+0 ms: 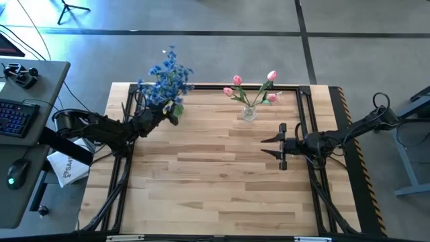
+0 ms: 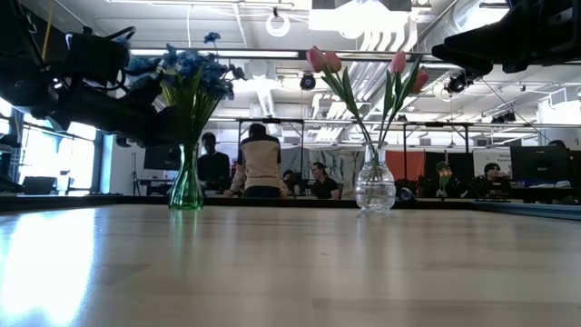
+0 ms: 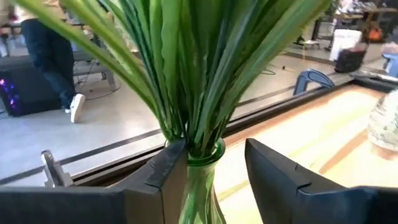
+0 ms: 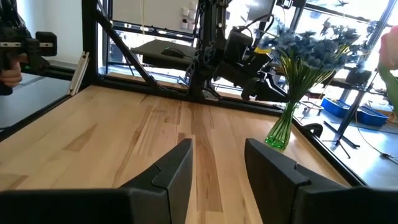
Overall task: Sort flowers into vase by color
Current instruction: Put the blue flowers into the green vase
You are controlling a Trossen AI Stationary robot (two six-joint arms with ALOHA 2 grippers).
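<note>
Blue flowers (image 1: 168, 77) stand in a green glass vase (image 2: 186, 186) at the table's far left. Their green stems (image 3: 186, 74) fill its neck. Pink tulips (image 1: 252, 87) stand in a clear glass vase (image 2: 375, 189) at the far middle. My left gripper (image 1: 171, 114) is open, level at the green vase's neck, with one finger on either side of it. My right gripper (image 1: 267, 146) is open and hovers over bare table right of centre. It points toward the left and holds nothing. The green vase (image 4: 280, 130) also shows in the right wrist view. My left gripper (image 3: 214, 168) has the green vase's neck (image 3: 205, 163) between its open fingers and comes at it level from the table's left. One finger (image 3: 168, 171) lies close against the rim, and I cannot tell whether it touches. The other finger (image 3: 280, 174) stands apart from it.
A black frame rail (image 1: 201, 87) runs along the table's far edge and sides. A desk with a keyboard (image 1: 17, 114) and mouse stands to the left. Bare wood (image 1: 215, 181) lies between the vases and the near edge. People (image 2: 259, 163) sit in the room beyond.
</note>
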